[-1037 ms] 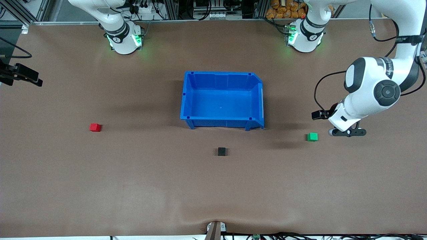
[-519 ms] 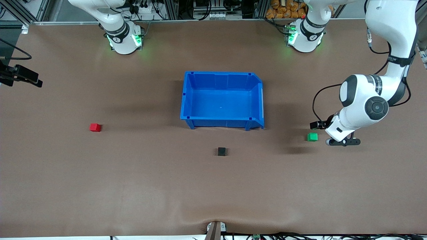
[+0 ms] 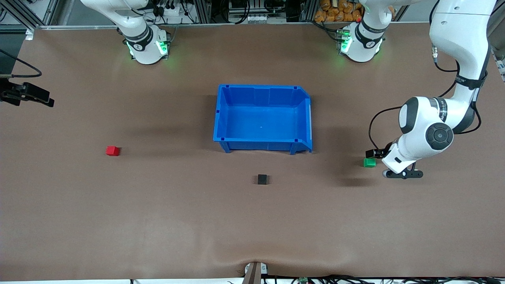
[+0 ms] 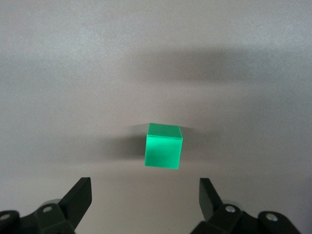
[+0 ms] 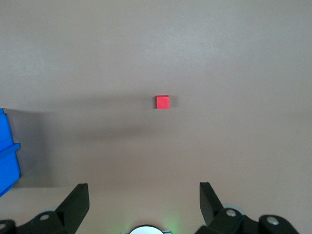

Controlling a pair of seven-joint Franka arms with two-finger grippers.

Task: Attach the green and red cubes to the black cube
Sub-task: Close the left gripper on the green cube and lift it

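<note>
Left hand (image 4: 145,200) spread, tilted over green cube (image 4: 164,152), seemingly untouched

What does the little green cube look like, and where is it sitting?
The green cube is a tiny, bright green block with flat, smooth, plain faces and sharp edges. It sits flat on the brown table, toward the left arm's end, apart from the blue bin. Nothing touches it. The left gripper hovers close by it with its fingers open, not yet around it.
</note>
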